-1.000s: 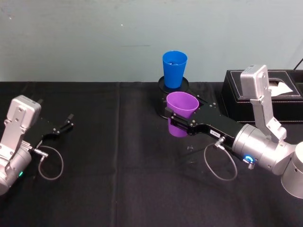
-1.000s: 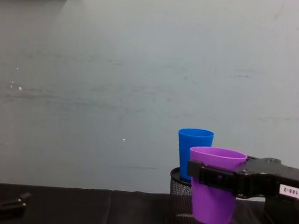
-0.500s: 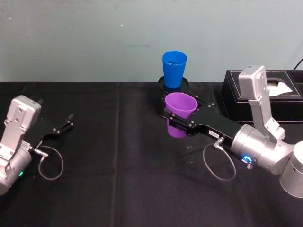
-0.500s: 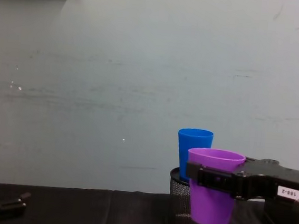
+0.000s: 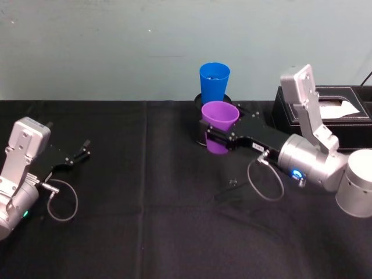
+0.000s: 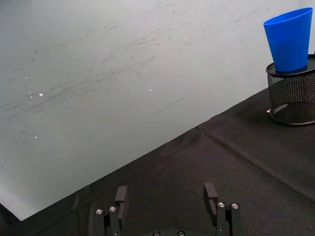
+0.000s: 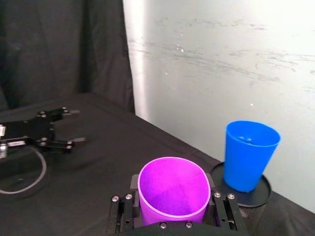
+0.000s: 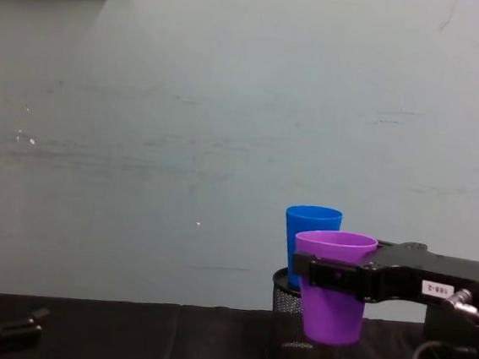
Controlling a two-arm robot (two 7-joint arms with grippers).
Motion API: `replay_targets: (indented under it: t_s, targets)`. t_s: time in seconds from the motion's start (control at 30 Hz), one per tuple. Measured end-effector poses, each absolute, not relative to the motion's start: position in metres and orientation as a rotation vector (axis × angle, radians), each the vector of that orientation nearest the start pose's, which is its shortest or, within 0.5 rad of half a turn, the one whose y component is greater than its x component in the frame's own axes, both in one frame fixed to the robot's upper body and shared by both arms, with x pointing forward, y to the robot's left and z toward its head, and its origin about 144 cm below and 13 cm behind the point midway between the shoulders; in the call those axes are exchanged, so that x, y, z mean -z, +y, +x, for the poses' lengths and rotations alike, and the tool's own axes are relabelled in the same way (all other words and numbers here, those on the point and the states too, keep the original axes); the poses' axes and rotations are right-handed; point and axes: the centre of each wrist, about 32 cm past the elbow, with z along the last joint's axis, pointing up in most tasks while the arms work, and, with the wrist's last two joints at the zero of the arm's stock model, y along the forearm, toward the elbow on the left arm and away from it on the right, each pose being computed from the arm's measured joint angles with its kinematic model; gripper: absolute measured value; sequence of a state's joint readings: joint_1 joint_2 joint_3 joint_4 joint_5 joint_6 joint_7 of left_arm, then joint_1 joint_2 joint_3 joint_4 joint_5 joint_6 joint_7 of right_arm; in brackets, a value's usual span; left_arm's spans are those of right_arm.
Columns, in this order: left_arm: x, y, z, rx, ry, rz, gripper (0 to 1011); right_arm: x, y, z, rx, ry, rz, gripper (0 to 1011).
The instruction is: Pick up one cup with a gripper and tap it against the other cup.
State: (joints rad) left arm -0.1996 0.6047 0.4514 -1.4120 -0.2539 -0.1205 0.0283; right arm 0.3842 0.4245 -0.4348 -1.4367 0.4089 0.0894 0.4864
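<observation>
The left gripper [image 5: 78, 156] hovers above the black desk [image 5: 145, 221], well left of the bright blue plastic tumbler [image 5: 214, 84], fingers spread wide. The right gripper [image 5: 217, 138], clamped on the purple plastic tumbler [image 5: 221, 115], has carried it closer, just in front of the blue tumbler. Contact cannot be confirmed, but the tap appears imminent.

The smooth, tapered purple cup [image 5: 220, 114] hangs upright above the tabletop, clamped at mid-height between the right hand's [image 5: 213, 135] fingers. Just behind it, with a gap between them, the blue cup [image 5: 214, 84] stands upright on a black mesh holder [image 6: 293, 101].
</observation>
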Motion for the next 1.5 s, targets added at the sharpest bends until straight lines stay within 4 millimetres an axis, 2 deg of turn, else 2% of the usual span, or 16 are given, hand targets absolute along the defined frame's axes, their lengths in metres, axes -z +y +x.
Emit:
replay_targets:
  t_s: [0.5,0.77,1.5]
  targets:
    - [-1.14,0.31,0.489,-1.248,-0.285,0.304,1000,-1.213,-0.243,0.587,0.794,-0.067,-0.108,731]
    - [-1.14,0.31,0.489,-1.248,-0.285,0.304,1000,-1.207,-0.243,0.601,0.8,-0.043,-0.074,731]
    - [-1.14,0.31,0.489,-1.248,-0.285,0.304,1000,-1.202,-0.244,0.621,0.818,-0.037,-0.029,731]
